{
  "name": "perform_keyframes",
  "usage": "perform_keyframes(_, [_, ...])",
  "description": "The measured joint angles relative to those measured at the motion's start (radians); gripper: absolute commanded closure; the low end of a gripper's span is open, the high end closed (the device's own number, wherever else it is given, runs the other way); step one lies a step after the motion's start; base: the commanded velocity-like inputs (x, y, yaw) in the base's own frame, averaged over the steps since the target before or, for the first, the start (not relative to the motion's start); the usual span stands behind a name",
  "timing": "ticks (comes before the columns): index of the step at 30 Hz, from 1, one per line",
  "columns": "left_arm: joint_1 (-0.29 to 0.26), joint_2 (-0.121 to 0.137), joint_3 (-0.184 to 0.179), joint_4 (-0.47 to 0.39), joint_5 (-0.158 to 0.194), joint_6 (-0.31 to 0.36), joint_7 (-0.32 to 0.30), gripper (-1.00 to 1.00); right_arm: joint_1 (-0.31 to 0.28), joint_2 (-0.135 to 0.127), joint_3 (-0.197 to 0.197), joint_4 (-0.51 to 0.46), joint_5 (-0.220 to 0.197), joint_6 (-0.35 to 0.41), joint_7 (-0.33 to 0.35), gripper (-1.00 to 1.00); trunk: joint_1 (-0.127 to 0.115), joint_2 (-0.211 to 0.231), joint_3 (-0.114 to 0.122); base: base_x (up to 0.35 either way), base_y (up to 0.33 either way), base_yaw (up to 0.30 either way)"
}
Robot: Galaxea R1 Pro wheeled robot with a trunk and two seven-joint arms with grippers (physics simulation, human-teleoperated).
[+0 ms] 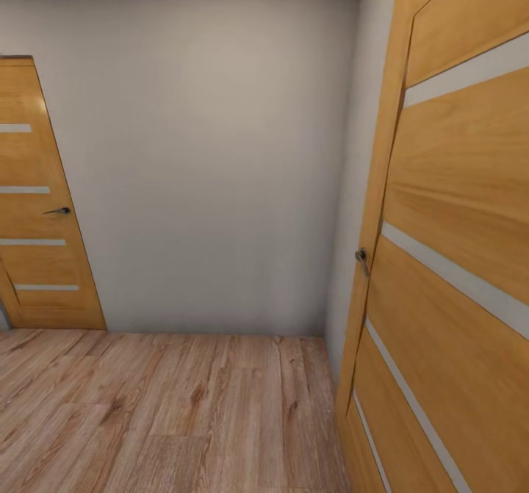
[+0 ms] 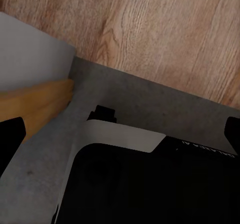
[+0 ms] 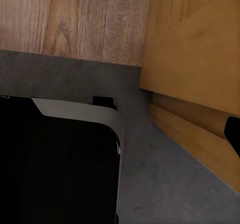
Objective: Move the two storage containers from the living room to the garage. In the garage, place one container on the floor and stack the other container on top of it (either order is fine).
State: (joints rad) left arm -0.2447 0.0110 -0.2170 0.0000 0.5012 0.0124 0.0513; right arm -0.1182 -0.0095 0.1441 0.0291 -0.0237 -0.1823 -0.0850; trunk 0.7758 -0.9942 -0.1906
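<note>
Two wooden doors and a bare wall faced the robot in a small hallway.

One door [image 1: 40, 206] stood at the left edge of the head view, the other door [image 1: 455, 243] (swung open, with pale frosted strips) filled the right side, above a light wood plank floor [image 1: 169, 412]. Both wrist views looked down on the robot's dark base [image 2: 150, 184] resting on grey speckled floor [image 3: 170, 174] where it met the planks. Dark fingertips [image 2: 10, 139] sat at the frame edges, wide apart in the left wrist view; the right claw's state I cannot tell.
</note>
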Motion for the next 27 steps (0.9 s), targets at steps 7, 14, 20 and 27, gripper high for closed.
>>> perform_keyframes(7, [0.0, 0.0, 0.0, 0.0, 0.0, 0.0, 0.0, -1.0, 0.0, 0.0, 0.001, 0.0, 0.001, -0.001, 0.001, -1.0, 0.0, 0.0, 0.0, 0.036, 0.002, 0.0])
perform_keyframes(14, [0.0, 0.0, 0.0, 0.0, 0.0, 0.0, 0.0, -1.0, 0.0, 0.002, 0.0, 0.0, -0.001, 0.002, -0.001, -1.0, -0.001, 0.0, 0.0, 0.284, 0.0, 0.0])
perform_keyframes(20, [0.0, 0.0, 0.0, 0.0, 0.0, 0.0, 0.0, -1.0, 0.0, 0.001, -0.001, 0.0, -0.001, 0.002, -0.002, -1.0, -0.001, 0.0, 0.0, 0.315, 0.0, 0.076])
perform_keyframes(27, [0.0, 0.0, 0.0, 0.0, 0.0, 0.0, 0.0, -1.0, 0.0, 0.0, -0.001, 0.0, -0.001, 0.002, -0.001, -1.0, 0.0, 0.0, 0.0, 0.11, 0.0, 0.179])
